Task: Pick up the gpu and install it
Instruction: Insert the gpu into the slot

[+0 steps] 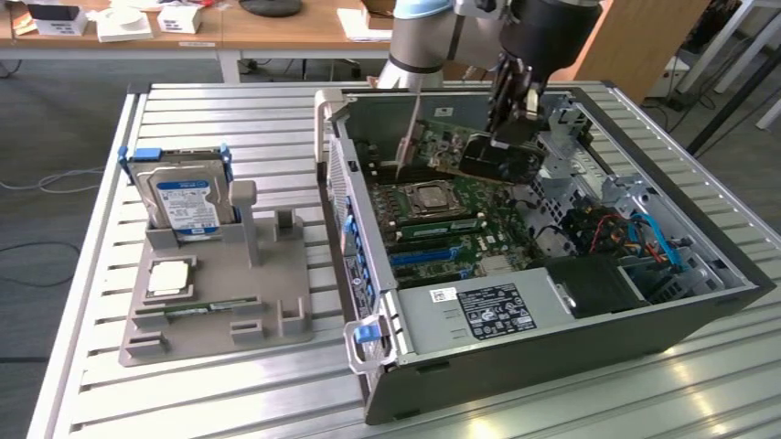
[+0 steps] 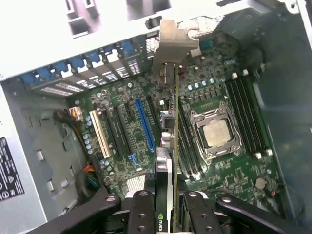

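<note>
The gpu, a flat dark card with a metal end bracket, hangs tilted inside the open computer case, above the motherboard near the processor socket. My gripper comes down from above and is shut on the card's upper edge. In the wrist view the gpu shows edge-on, its bracket toward the case's rear slot wall, with my gripper clamped on either side. It hovers above the board between the blue slot and the socket, touching neither.
A grey holder at the exterior view's left carries a silver hard drive, a processor chip and a memory stick. Inside the case are the power supply, drive cage and blue cables. All rest on a slatted metal table.
</note>
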